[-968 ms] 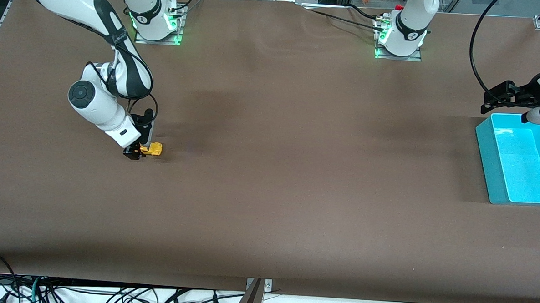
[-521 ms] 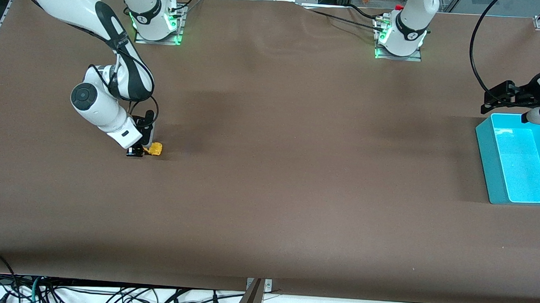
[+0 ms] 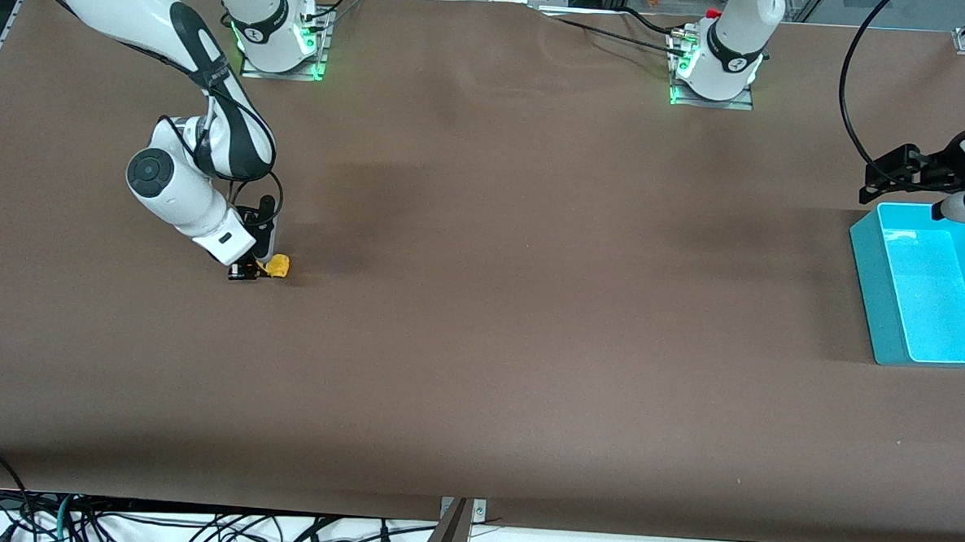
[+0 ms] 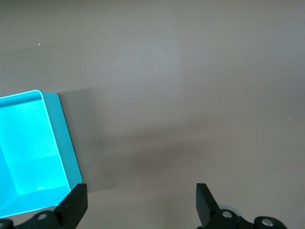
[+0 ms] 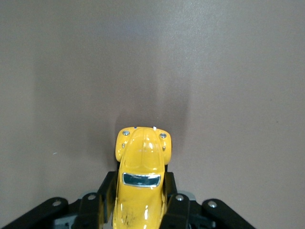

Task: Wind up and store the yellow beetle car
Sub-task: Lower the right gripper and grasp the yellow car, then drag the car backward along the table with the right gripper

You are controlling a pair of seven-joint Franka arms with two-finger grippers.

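The yellow beetle car (image 3: 276, 266) is a tiny bright-yellow toy held low at the brown table, toward the right arm's end. My right gripper (image 3: 256, 270) is shut on it; in the right wrist view the black fingers (image 5: 177, 200) clamp both sides of the car (image 5: 141, 176), whose rounded nose sticks out past them. My left gripper (image 3: 890, 176) waits open and empty above the table beside the teal bin (image 3: 877, 280); its fingers (image 4: 205, 202) stand wide apart in the left wrist view.
The teal bin (image 4: 59, 136) stands at the left arm's end of the table and looks empty. Cables hang along the table edge nearest the front camera. Both arm bases stand at the table's back edge.
The right gripper with the car has lowered slightly toward the table since a second ago. The left arm has not moved.
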